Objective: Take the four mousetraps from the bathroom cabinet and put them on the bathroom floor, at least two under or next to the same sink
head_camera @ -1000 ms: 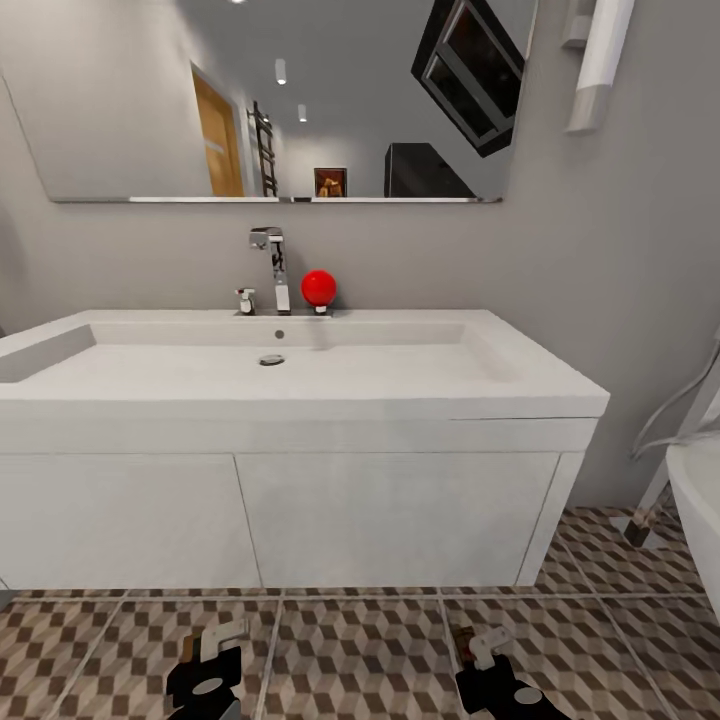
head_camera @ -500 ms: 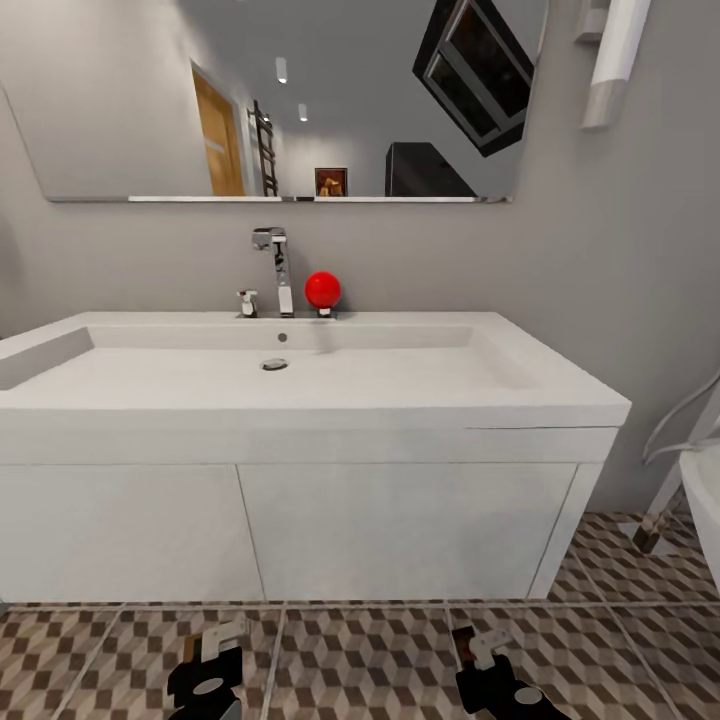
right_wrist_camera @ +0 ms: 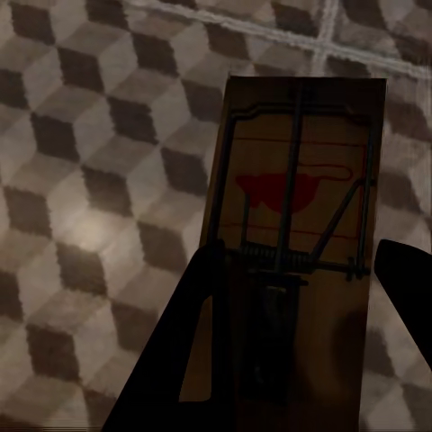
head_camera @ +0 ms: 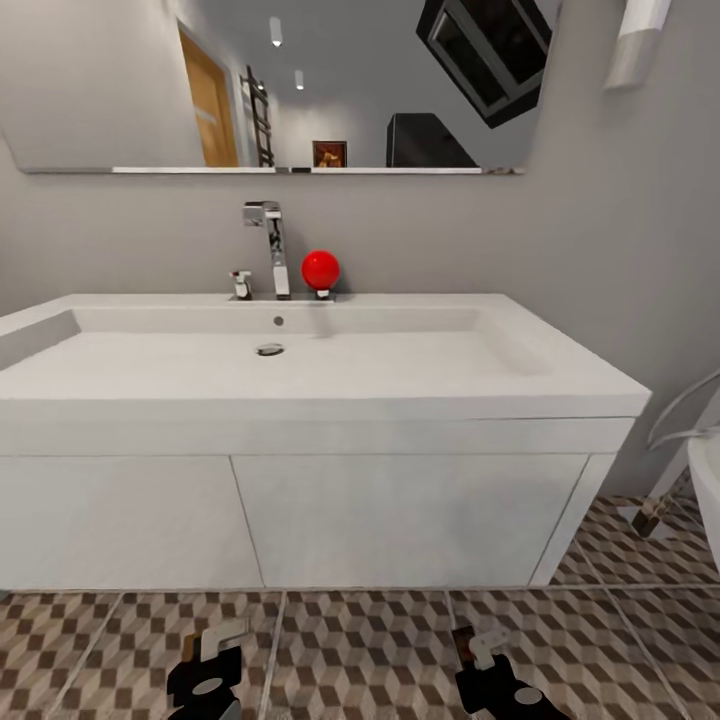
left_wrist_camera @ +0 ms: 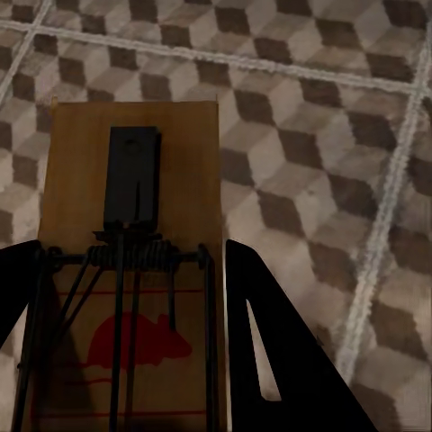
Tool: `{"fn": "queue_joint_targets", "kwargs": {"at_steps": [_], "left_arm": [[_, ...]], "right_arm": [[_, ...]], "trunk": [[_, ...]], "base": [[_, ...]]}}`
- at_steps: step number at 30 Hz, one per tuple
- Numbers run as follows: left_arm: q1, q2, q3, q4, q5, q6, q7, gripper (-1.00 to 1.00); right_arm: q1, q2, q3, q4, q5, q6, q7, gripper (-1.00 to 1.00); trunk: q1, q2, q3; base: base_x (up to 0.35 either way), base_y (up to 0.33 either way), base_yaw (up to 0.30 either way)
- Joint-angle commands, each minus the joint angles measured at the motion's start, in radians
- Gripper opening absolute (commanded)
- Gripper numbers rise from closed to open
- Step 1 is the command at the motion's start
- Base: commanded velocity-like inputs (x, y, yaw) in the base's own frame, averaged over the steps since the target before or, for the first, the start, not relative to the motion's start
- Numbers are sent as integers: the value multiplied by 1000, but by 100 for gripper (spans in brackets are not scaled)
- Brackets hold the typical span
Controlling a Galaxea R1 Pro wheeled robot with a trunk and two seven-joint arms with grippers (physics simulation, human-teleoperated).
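Cube-patterned bathroom floor [head_camera: 360,640] below; left tool [left_wrist_camera: 126,342] and right tool [right_wrist_camera: 297,342] each clamp a mousetrap [left_wrist_camera: 135,234] [right_wrist_camera: 301,189]

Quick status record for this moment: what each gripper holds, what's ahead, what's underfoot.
left gripper: shut on a mousetrap, red mouse print facing the camera
right gripper: shut on a second mousetrap
ahead: white sink on a white vanity, chrome faucet, red ball beside it, mirror above
underfoot: bathroom floor, cube-pattern tiles
traps on floor in view: none
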Motion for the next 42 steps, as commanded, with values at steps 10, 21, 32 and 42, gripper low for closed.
{"fn": "queue_joint_targets", "kwargs": {"at_steps": [10, 21, 32, 42], "left_arm": [[-1, 1, -14, -12, 3, 7, 10, -100], [-2, 2, -15, -29, -3, -5, 10, -100], [-27, 7, -15, -76, -5, 5, 10, -100], [-68, 11, -15, -78, -5, 6, 1, -100]], "right_arm": [[-1, 1, -10, -25, 9, -5, 4, -100], [-1, 1, -10, -55, 9, -39, 3, -100], [-1, 3, -11, -78, 8, -45, 3, -100], [-1, 12, -11, -126, 8, -44, 3, -100]], "trunk": [[4, -3, -40], [9, -5, -82], [14, -8, -125], [15, -8, -129]], "base": [[0, 0, 0], [0, 0, 0], [0, 0, 0], [0, 0, 0]]}}
